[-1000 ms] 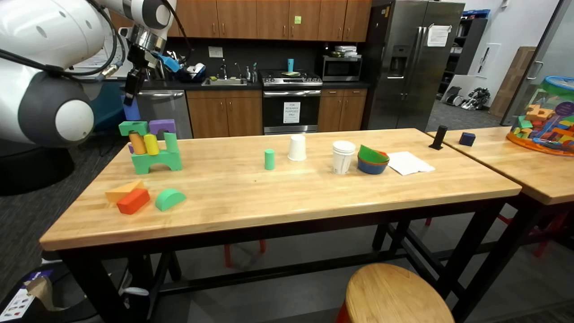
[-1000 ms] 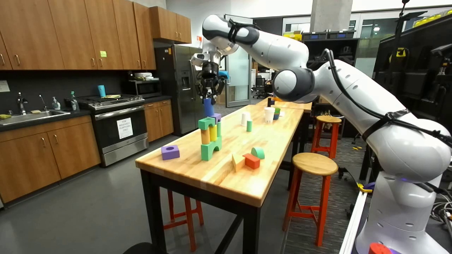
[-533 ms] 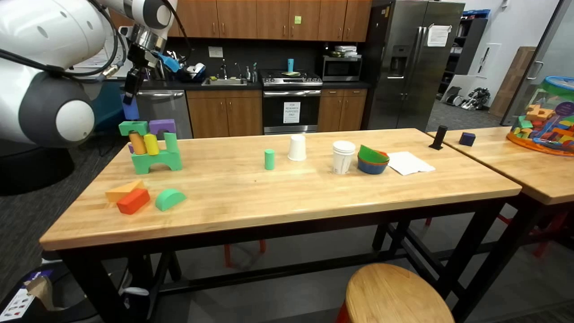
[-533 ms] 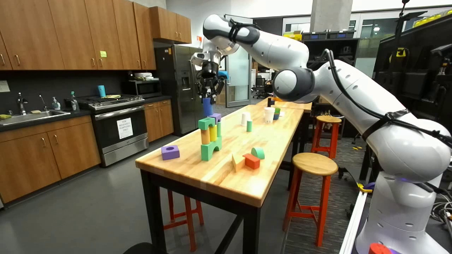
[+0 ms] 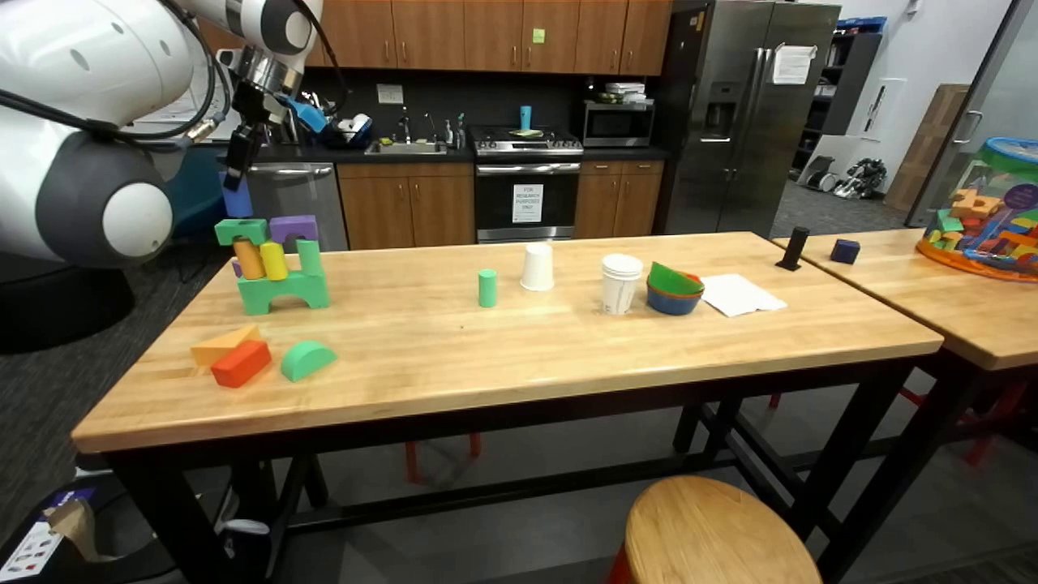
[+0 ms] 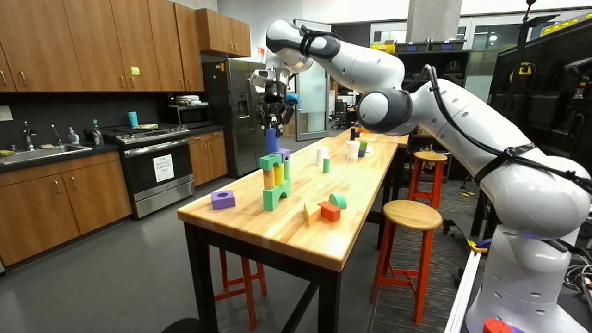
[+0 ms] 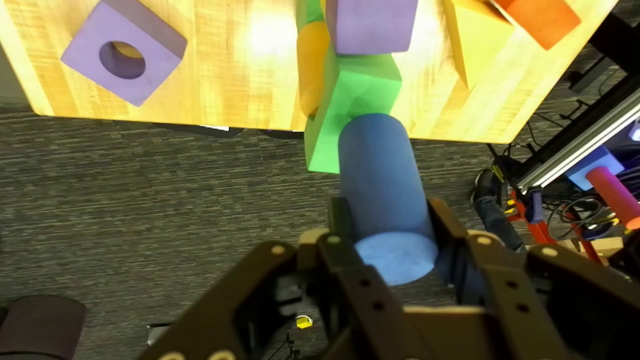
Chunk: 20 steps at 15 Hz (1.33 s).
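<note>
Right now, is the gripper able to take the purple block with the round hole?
Probably not: the gripper appears closed on the blue cylinder and would need to release it first. Otherwise, the purple block with the round hole looks reachable: it sits apart from the block tower, with nothing on top.

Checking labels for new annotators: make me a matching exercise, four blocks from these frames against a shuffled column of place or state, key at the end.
Column 1
1. blue cylinder
2. loose purple block
3. red block
4. green cylinder

Column 2
A. upright beside an upside-down white cup
B. lying with its round hole facing up
C. gripped in the hand
D. next to the orange wedge

Pairs: 1-C, 2-B, 3-D, 4-A
</note>
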Available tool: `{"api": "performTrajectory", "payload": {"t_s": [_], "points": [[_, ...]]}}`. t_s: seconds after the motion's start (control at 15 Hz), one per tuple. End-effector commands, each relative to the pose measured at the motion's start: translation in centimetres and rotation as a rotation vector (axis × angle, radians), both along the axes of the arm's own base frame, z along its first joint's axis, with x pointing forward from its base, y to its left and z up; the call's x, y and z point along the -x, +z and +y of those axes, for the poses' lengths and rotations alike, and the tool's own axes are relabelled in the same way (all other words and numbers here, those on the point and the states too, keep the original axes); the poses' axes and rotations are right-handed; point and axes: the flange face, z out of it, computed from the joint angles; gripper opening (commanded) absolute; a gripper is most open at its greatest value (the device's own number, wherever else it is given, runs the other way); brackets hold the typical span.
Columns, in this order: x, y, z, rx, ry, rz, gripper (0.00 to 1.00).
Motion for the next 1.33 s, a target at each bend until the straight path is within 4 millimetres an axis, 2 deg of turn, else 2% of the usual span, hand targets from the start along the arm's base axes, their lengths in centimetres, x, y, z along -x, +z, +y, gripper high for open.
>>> {"api": "performTrajectory", "payload": {"t_s": [0.0, 0.33, 1.13, 1.2, 1.27], "points": [[-0.2, -0.1, -0.3, -0.018, -0.005, -0.014, 0.16], [-0.5, -0.7, -0.3, -0.024, -0.006, -0.014, 0.16], [-0.6, -0.7, -0.2, -0.035, -0.005, -0.017, 0.16], [-0.6, -0.7, -0.1, -0.031, -0.005, -0.015, 0.66], [-0.6, -1.2, -0.1, -0.008, -0.010, -0.002, 0.41]]}}
